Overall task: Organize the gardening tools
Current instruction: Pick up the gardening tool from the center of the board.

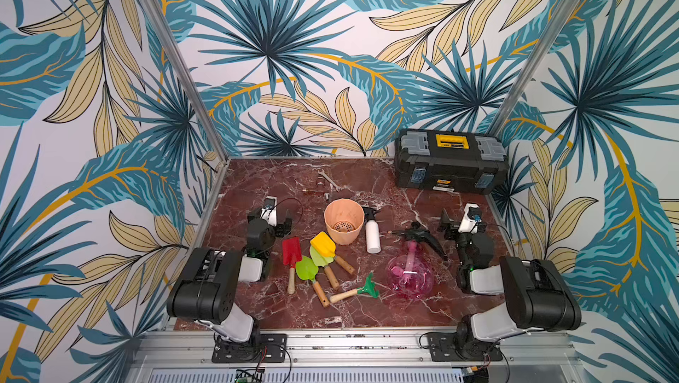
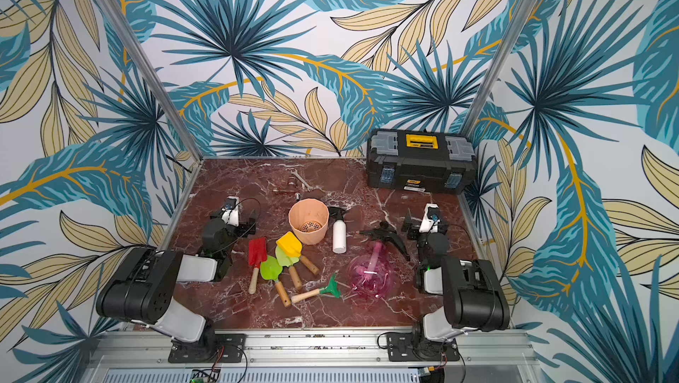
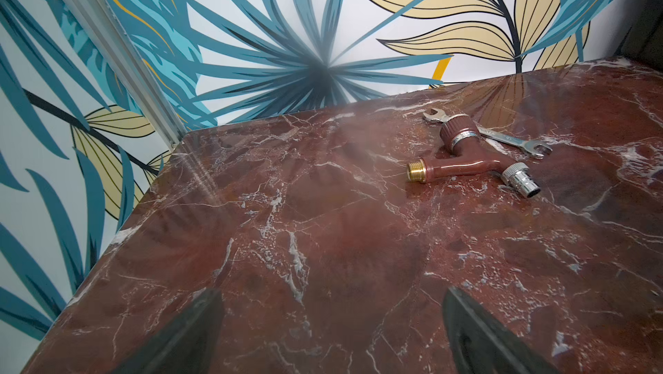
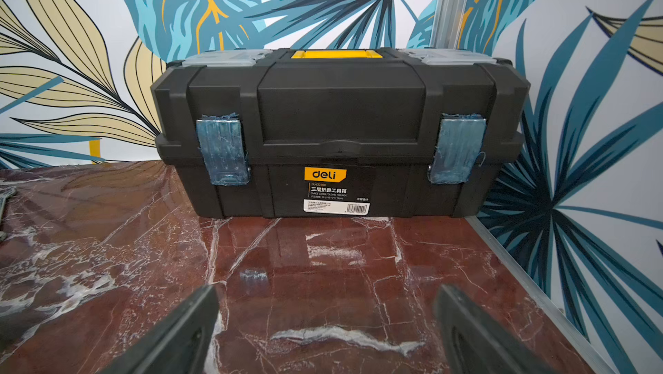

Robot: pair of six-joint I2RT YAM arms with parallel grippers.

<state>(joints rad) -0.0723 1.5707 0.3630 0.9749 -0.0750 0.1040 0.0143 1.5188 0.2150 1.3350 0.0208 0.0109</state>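
Left jaws and right jaws stand spread, pinching nothing, likely readied to pick; between them, behind their tips, 4 spades (image 1: 322,245), green rake (image 1: 369,288), white spray bottle (image 1: 372,236) and pink sprayer (image 1: 409,274) lie scattered on the worktop (image 1: 367,313).

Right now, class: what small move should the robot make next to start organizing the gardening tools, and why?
Probably bring the open left tool over to the red plastic spade with a wooden handle: the tool holds nothing, and of the scattered garden pieces that spade lies nearest it.
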